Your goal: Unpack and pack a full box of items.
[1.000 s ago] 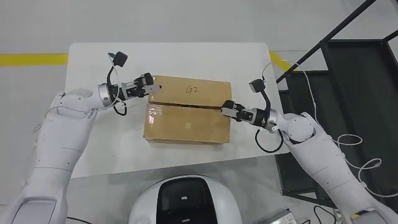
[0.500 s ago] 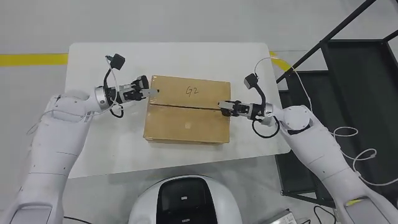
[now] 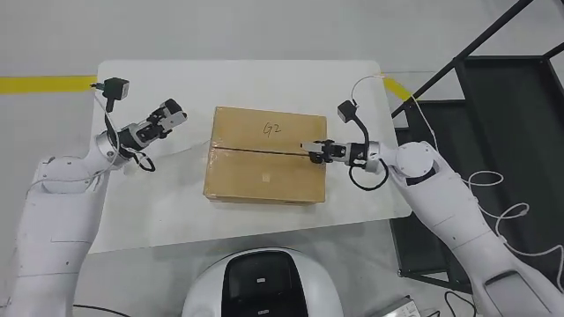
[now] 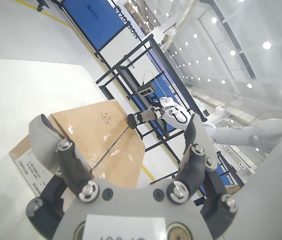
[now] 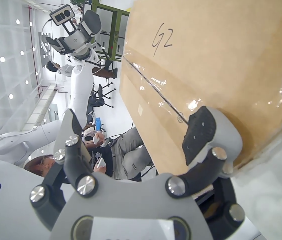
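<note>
Left gripper (image 3: 174,108), jaws spread, backed off "G2" box (image 3: 264,172); right gripper (image 3: 307,148), spread too, perhaps touching.

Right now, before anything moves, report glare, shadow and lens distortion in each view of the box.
Top view: even light on the box, no glare, straight edges. Left wrist view: bright ceiling lamps, and the seam tape glints in patches. Right wrist view: the same tape glints along the seam, and the box's edges look bowed by the wide lens.

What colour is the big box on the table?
The box is plain brown cardboard; the top view shows it best.
</note>
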You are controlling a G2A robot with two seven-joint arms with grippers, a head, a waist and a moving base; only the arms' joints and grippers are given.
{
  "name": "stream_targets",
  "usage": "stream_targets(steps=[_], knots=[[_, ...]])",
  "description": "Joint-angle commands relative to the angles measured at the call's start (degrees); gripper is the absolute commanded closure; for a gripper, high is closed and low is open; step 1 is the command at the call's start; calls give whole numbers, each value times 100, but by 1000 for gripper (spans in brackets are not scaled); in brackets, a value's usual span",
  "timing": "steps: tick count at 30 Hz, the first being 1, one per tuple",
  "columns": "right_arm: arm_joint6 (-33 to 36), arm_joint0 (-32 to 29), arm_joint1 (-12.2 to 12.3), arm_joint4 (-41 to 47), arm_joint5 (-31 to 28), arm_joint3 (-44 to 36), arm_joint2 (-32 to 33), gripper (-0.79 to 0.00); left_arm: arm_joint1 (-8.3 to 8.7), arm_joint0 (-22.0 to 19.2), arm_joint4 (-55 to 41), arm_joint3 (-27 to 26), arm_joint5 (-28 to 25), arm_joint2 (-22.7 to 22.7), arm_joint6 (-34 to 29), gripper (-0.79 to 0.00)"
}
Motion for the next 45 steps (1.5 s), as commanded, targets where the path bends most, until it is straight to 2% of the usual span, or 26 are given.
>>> stream_targets(steps=[1,10,38,40,45], knots=[[-18,18,-19,-1,13,76,-41,-785,17,79,10,-84,73,-36,73,-785],[13,53,-54,106,-83,167,-30,-785,66,327,165,-385,118,-143,421,-785],[13,53,-54,106,-83,167,-30,-785,66,327,165,-385,118,-143,421,-785],[13,53,-54,106,-83,167,-30,-785,63,395,197,-467,326,-116,546,-785],[13,53,-54,106,-83,167,-30,-785,135,698,120,-683,597,-201,136,-785]])
